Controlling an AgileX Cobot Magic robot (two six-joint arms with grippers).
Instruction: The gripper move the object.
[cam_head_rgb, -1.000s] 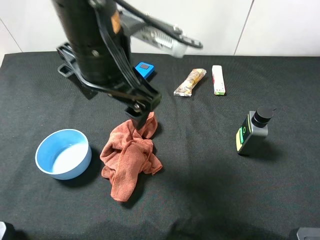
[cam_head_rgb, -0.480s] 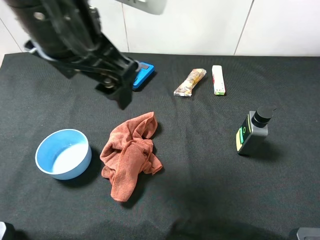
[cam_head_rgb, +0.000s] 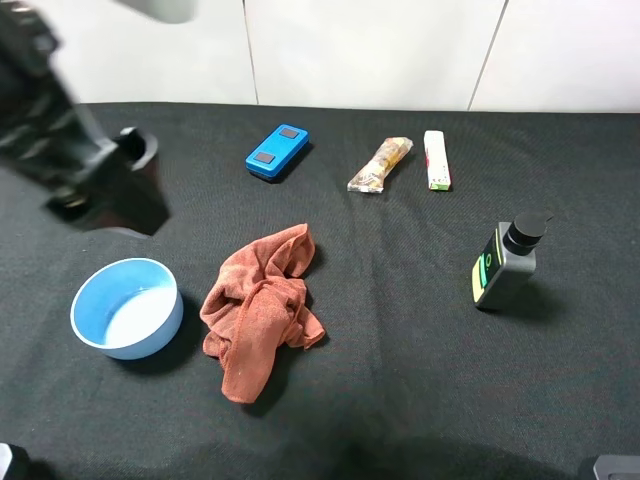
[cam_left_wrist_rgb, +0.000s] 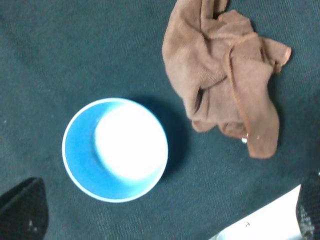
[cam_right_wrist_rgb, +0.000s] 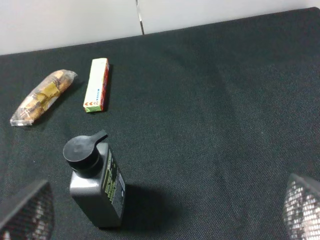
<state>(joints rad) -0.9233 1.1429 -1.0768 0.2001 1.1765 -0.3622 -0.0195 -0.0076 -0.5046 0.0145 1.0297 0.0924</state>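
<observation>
A crumpled rust-orange cloth (cam_head_rgb: 263, 305) lies loose on the black table, right of a blue bowl (cam_head_rgb: 150, 330). My left gripper (cam_head_rgb: 112, 188) is a dark blur at the far left, above and behind the bowl, well clear of the cloth. In the left wrist view its fingertips (cam_left_wrist_rgb: 22, 210) sit far apart and hold nothing; the bowl (cam_left_wrist_rgb: 80, 165) and the cloth (cam_left_wrist_rgb: 225, 70) lie below. My right gripper (cam_right_wrist_rgb: 165, 215) is open and empty, high above the table.
A blue flat device (cam_head_rgb: 277, 152), a wrapped snack bar (cam_head_rgb: 380, 164) and a white gum box (cam_head_rgb: 436, 159) lie along the back. The grey bottle (cam_head_rgb: 505, 262) stands at the right. A white wall borders the table's far edge.
My left arm has risen higher above the table and swung to the far left. The cloth stays where it lay. Nothing else moved.
</observation>
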